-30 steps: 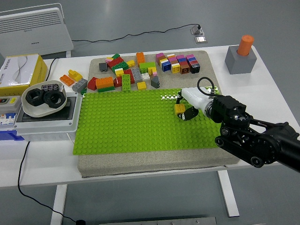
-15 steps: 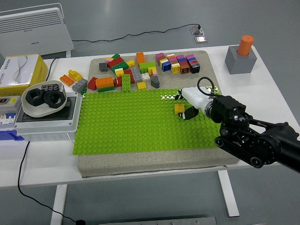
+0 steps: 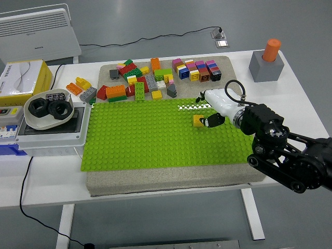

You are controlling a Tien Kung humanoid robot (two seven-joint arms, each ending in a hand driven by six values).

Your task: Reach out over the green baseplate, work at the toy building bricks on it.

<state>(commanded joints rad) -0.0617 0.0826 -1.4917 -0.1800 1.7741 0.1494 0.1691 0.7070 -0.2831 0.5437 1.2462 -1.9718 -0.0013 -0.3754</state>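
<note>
- My right hand (image 3: 213, 115) reaches in from 4 o'clock, and its fingers look loosely curled beside the yellow brick (image 3: 198, 121), not clamping it, I judge.
- Step: brick seated on the green baseplate (image 3: 135, 140), toward 2 o'clock; next, I clear the hand upward.
- Versus earlier: hand shifted toward 1 o'clock; brick unmoved.
- Loose brick pile (image 3: 155, 79) lies at 12 o'clock beyond.

- A grey block (image 3: 266, 66) holding an orange cylinder (image 3: 272, 50) stands at the table's far right.
- A white bowl (image 3: 46, 110) of black rings rests on a grey box (image 3: 52, 129).
- A yellow box (image 3: 22, 77) sits at left.
- A white heater (image 3: 39, 33) stands behind.
</note>
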